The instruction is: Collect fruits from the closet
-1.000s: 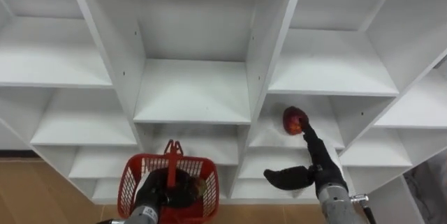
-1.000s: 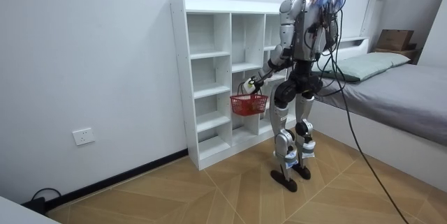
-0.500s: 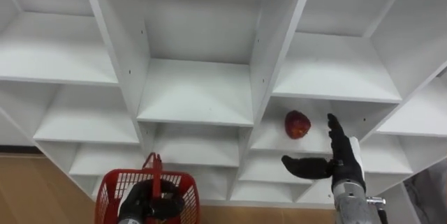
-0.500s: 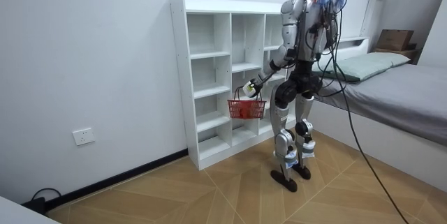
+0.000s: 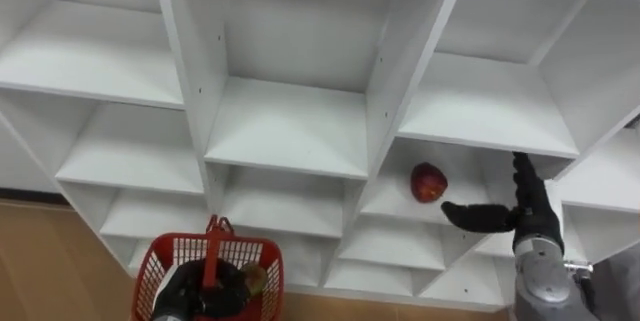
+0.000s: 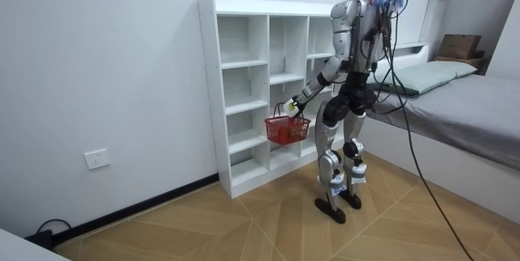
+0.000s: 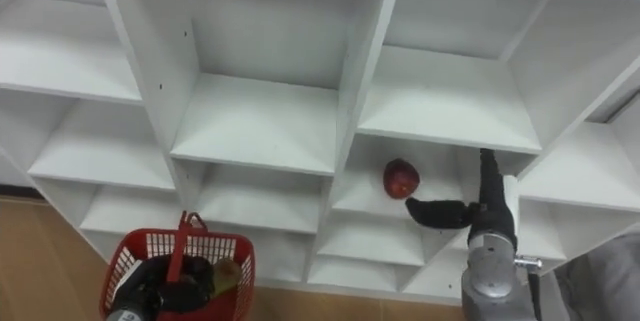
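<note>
The right hand (image 5: 522, 217) is released, fingers straight and thumb out, just beside the apple (image 5: 428, 182) on its closet shelf (image 5: 392, 199). It should reach round the fruit and close squarely before lifting. The left hand (image 5: 196, 287) clasps the basket (image 5: 262, 261) handle, hiding most of what lies inside.

- The robot stands upright on the wooden floor (image 6: 244, 220), close before a white closet (image 6: 244, 90) of open compartments set against the wall.
- Its left robot hand (image 6: 286, 108) grips the handle of a red basket (image 6: 287, 129) – the basket hangs just in front of the closet's middle shelves.
- A bed (image 6: 471, 115) with a pillow (image 6: 435, 72) lies at the room view's right, behind the robot.
- A wall socket (image 6: 96, 159) sits low at the room view's left.
</note>
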Robot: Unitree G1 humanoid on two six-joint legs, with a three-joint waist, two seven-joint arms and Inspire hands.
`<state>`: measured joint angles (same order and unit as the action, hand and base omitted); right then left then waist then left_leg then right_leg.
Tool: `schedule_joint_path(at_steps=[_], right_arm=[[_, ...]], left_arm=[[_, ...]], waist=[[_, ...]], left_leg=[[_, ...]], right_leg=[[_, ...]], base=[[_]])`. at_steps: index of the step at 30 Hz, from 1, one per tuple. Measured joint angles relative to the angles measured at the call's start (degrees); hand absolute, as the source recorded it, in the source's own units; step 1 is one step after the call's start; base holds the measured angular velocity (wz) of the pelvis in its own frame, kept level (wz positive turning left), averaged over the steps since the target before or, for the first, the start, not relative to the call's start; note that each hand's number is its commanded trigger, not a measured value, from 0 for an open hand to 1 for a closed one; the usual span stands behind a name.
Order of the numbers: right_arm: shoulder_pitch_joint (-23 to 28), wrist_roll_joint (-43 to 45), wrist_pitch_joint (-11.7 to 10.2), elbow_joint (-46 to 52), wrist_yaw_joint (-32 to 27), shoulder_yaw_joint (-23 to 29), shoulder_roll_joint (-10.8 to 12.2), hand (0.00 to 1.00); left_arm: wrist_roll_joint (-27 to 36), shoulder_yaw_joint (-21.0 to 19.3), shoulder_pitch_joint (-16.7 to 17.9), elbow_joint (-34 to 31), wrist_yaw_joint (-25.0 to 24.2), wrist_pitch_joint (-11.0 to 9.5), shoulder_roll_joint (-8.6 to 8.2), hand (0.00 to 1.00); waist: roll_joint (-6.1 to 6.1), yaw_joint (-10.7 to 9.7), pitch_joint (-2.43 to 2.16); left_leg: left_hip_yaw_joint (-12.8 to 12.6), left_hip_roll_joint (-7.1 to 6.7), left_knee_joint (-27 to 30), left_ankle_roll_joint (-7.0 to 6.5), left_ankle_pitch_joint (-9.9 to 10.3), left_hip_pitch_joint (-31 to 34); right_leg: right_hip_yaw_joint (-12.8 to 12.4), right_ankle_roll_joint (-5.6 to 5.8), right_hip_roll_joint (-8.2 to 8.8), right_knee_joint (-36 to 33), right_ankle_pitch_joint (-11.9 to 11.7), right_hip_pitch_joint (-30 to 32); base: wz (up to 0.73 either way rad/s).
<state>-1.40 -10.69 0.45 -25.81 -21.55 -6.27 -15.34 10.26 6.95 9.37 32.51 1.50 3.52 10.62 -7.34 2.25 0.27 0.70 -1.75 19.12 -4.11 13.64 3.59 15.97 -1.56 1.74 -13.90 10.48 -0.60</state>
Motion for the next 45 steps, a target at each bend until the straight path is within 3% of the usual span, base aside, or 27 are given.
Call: schedule_joint_path(at_steps=[6, 12, 16, 22, 25, 29, 45], right_arm=[[-4.9, -1.0, -0.3, -7.7, -0.3, 0.0, -0.5, 0.00], [-12.7, -1.1, -0.3, -15.8, -0.4, -0.8, -0.5, 0.00], [-16.4, -1.9, -0.4, -18.5, -0.4, -1.5, -0.6, 0.00], [-16.9, -3.2, -0.4, -18.6, -1.0, -1.6, -0.6, 0.00], [-18.1, -4.1, -0.4, -18.6, -2.0, -1.6, -0.6, 0.00], [-18.9, -4.4, -0.4, -18.7, -2.1, -1.8, -0.6, 0.00], [-20.9, -4.2, -0.4, -23.7, -0.3, -3.8, -0.6, 0.00]], left_arm=[[-0.8, 0.0, -0.4, 0.3, -0.3, 0.0, 0.20, 1.00], [-2.1, 0.1, -2.6, 8.5, -0.4, 0.2, 0.21, 1.00], [-2.4, 0.2, -3.2, 10.4, -0.3, 0.2, 0.21, 1.00], [-2.2, 1.2, -5.1, 11.2, 0.4, 0.2, 0.23, 1.00], [-2.1, 2.6, -6.4, 12.1, 0.4, 0.2, -0.09, 1.00], [-2.0, 3.7, -8.5, 14.2, 0.2, 0.2, -0.98, 1.00], [-2.0, 4.7, -10.1, 18.5, 0.3, 0.2, -1.75, 1.00]], waist=[[0.33, 2.9, 0.38], [0.51, 2.9, 0.67], [0.43, 2.9, 0.71], [0.41, 3.2, 0.78], [1.04, 3.3, 1.22], [1.42, 4.2, 1.46], [1.62, 4.5, 1.45]], left_leg=[[0.1, 0.09, 0.8, 0.08, -0.1, 4.3], [1.2, 0.00, 1.5, 0.15, -0.2, 7.9], [1.3, -0.01, 1.6, 0.15, -0.2, 9.0], [1.3, -0.04, 1.5, 0.15, -0.2, 10.2], [1.2, -0.02, 1.5, 0.15, -0.2, 10.4], [1.2, -0.03, 1.5, 0.27, -0.5, 11.9], [1.2, -0.10, 0.3, 0.55, -1.4, 13.3]], right_leg=[[0.1, -0.23, 0.04, -1.0, -0.2, 4.3], [1.6, -0.32, 0.18, -1.5, -0.2, 7.5], [1.8, -0.32, 0.18, -1.0, -0.2, 8.4], [1.6, -0.31, 0.16, -0.7, -0.2, 9.7], [1.4, -0.30, 0.16, -0.7, -0.2, 10.0], [1.3, -0.32, 0.19, -0.9, -0.3, 11.5], [1.3, -0.46, 0.29, -1.1, -0.3, 13.7]], base=[[0.01], [0.10], [0.03], [0.00], [0.00], [0.00], [0.00]])
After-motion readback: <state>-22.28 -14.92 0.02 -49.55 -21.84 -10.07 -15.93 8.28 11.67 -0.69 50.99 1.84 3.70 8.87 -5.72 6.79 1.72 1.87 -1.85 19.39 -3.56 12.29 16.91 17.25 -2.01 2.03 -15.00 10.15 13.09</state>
